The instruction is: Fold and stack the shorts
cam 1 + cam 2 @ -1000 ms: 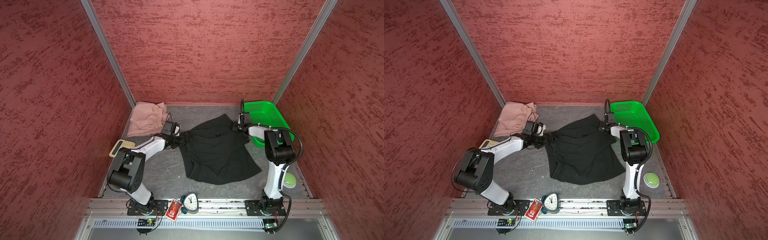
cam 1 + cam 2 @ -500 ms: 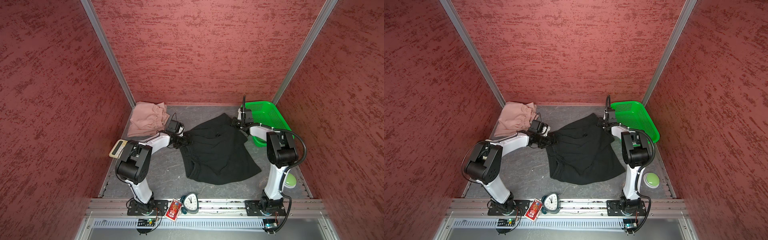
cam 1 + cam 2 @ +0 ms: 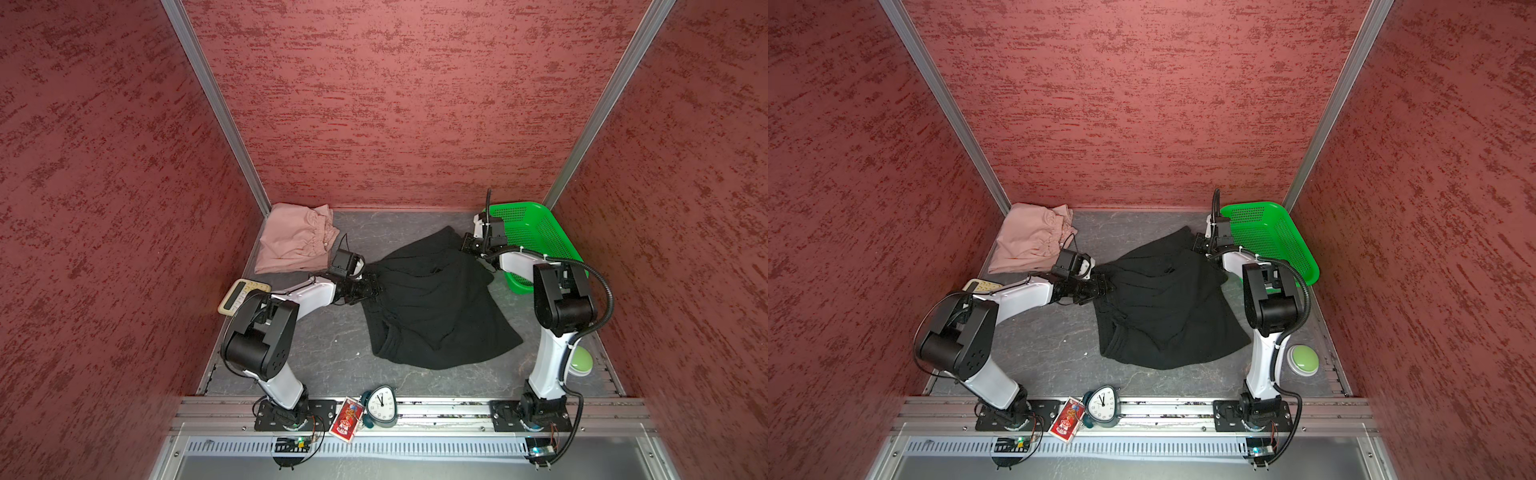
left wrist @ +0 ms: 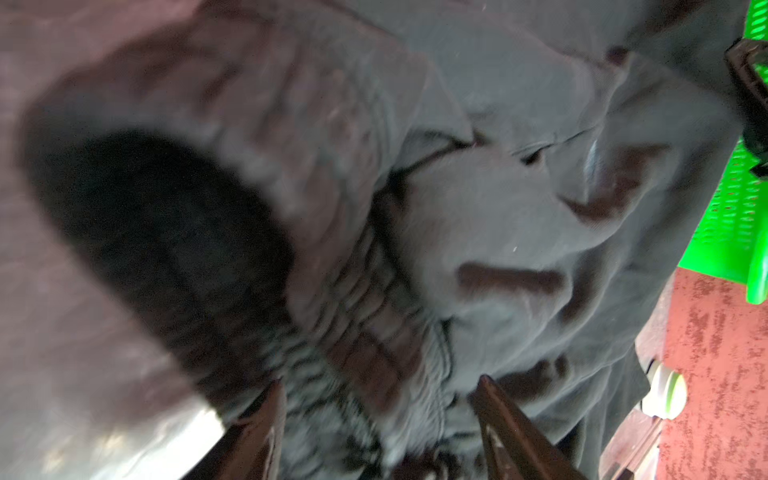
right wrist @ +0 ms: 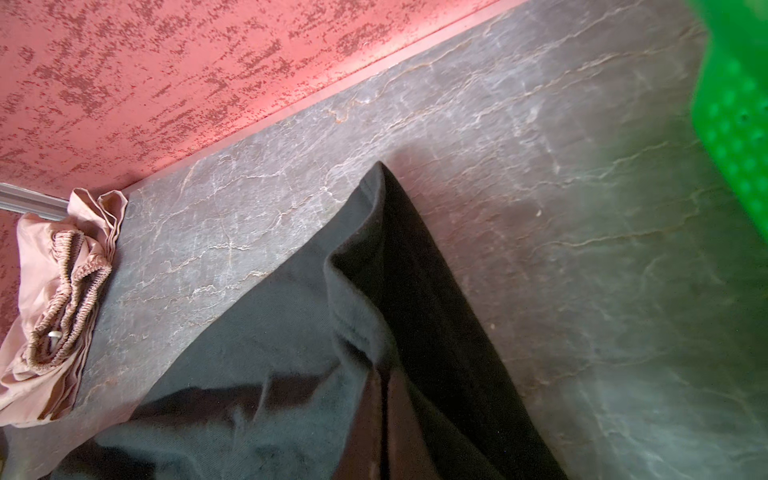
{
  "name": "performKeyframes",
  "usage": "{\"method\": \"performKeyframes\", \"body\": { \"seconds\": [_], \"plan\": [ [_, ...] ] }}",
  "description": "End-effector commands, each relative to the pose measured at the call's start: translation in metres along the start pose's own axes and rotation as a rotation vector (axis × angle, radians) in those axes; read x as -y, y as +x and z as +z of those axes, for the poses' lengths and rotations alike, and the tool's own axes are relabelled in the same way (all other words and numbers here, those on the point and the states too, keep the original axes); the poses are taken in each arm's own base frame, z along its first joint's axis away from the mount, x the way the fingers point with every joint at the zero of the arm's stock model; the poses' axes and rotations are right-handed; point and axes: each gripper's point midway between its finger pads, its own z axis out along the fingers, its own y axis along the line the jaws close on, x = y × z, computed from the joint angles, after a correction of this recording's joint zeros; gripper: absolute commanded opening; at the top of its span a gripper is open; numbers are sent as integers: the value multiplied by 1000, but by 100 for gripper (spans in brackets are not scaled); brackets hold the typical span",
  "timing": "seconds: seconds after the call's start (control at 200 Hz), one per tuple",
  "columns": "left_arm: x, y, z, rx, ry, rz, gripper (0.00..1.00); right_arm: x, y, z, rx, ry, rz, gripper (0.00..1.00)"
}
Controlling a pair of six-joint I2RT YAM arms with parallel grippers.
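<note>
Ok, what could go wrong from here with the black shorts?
The left claw straddles the gathered waistband of the black cloth shorts, jaws apart: closing may catch one layer, skewing the fold. The right claw, shut on their far corner, sits close to the green perforated plastic basket: a lift could knock it.

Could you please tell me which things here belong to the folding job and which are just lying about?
For the job:
black shorts
pink shorts

Lying about:
green basket
clock
beige calculator
green button
red card pack
</note>
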Motion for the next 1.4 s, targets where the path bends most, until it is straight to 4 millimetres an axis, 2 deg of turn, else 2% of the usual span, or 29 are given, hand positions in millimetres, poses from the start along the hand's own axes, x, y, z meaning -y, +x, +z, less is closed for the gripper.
{"method": "performKeyframes", "body": {
  "seconds": [0.0,0.09,0.135,0.155,0.175,0.18,0.185,0.21,0.23,0.255,0.411,0.636,0.832,0.962,1.102,1.167,1.222,1.287,1.318,1.368,1.393],
  "plan": [
    [12,-15,5,39,36,23,72,-20,-18,-15,57,-53,-41,0],
    [7,-19,9,33,13,39,71,-18,-19,-16,59,-44,-51,0],
    [5,-22,11,33,2,49,65,-19,-20,-16,61,-42,-57,0],
    [5,-23,12,34,1,54,57,-20,-21,-17,64,-42,-61,0],
    [4,-25,12,37,1,58,41,-19,-22,-17,67,-39,-64,0],
    [3,-27,12,40,0,57,41,-19,-22,-17,67,-39,-64,0],
    [3,-27,12,40,0,58,33,-20,-22,-18,68,-39,-66,0],
    [2,-31,11,47,-3,57,16,-19,-24,-19,73,-33,-70,0],
    [1,-35,10,55,-4,55,7,-20,-25,-19,76,-31,-74,0],
    [0,-40,8,65,-3,52,0,-19,-26,-20,77,-24,-78,0],
    [-1,-75,-22,155,-4,72,0,-17,-37,-24,104,12,-106,0],
    [8,-107,-59,215,-42,195,0,-21,-61,-27,151,42,-150,0],
    [17,-125,-74,250,57,204,0,-36,-91,-36,228,28,-177,0],
    [27,-135,-78,289,92,235,0,-40,-104,-31,240,30,-179,0],
    [20,-144,-64,261,83,210,4,-30,-106,-5,197,61,-170,0],
    [18,-148,-56,250,88,204,11,-26,-105,7,189,63,-159,0],
    [15,-152,-51,251,83,198,24,-23,-105,16,187,65,-153,0],
    [13,-160,-50,260,79,196,29,-22,-106,27,173,64,-151,0],
    [11,-163,-49,261,76,193,40,-22,-106,31,165,59,-148,4],
    [8,-168,-49,265,71,186,75,-26,-107,35,151,38,-150,22],
    [7,-171,-50,269,67,181,81,-28,-108,36,148,27,-149,31]
  ]
}}
